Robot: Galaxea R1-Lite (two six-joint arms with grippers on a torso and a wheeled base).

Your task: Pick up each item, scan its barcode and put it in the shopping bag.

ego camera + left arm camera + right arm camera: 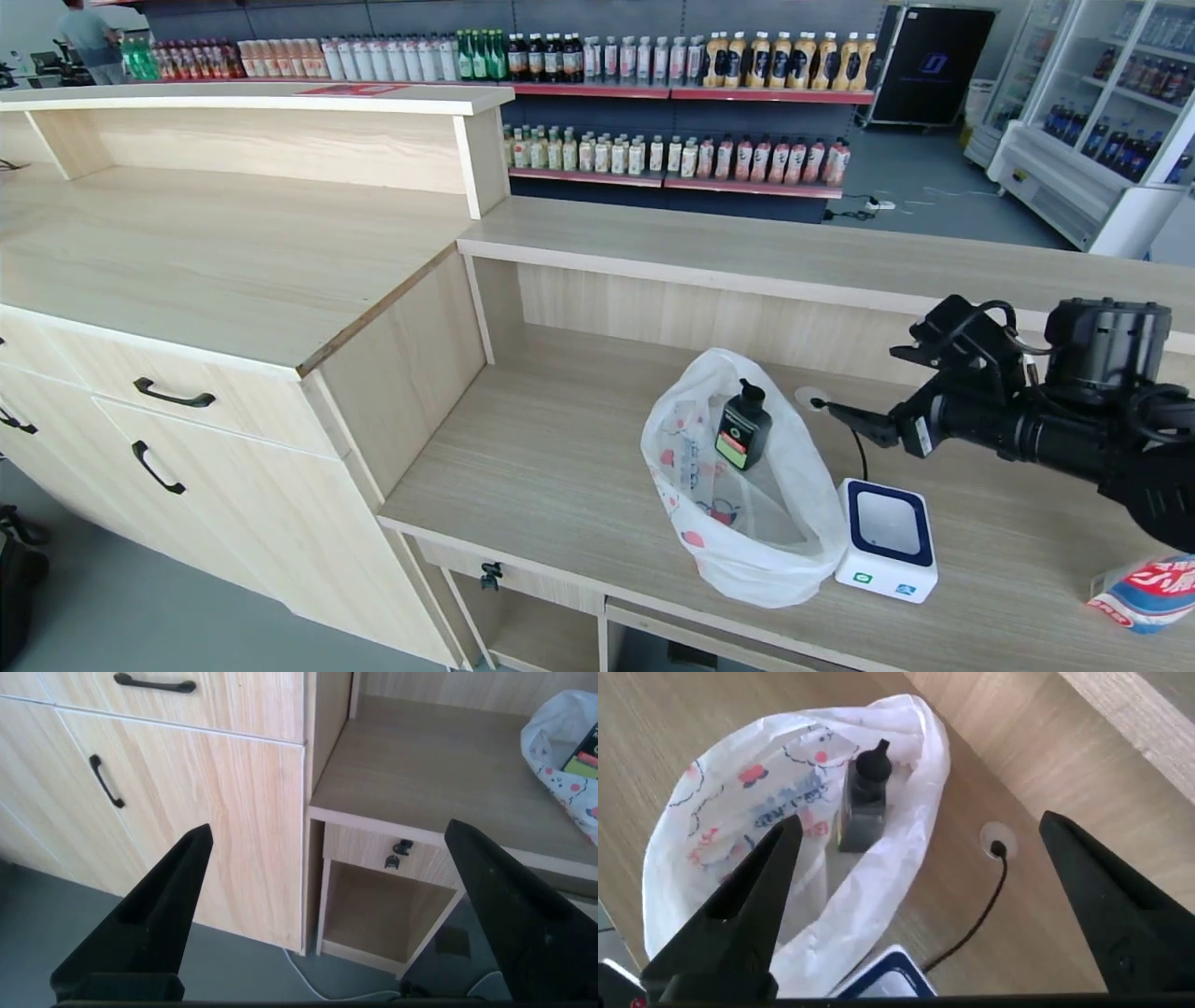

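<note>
The right gripper (920, 826) sits closest, its two dark fingers spread wide with nothing between them. It hangs above the counter (560, 467), just beside the shopping bag (775, 569). The bag stands open on the counter with a black pump bottle (744, 427) inside, leaning against its back wall. A white scanner (887, 539) touches the bag's right side. Its thin cable (857, 448) runs back to a hole in the counter, under the gripper. A blue, red and white packet (1146, 590) lies at the far right near the counter's front edge, probably yet to be scanned.

The bag is limp, so a finger brushing its rim could fold the mouth shut or tip the bottle. A low sweep toward the packet could snag the cable and drag the scanner. A clumsy approach could nudge the packet off the edge.

The right arm reaches in from the right, forearm roughly level, pointing at the bag. The left gripper (329, 829), fingers also apart and empty, hangs above counter height, facing the cabinet front (234, 793), well apart from the bag.
</note>
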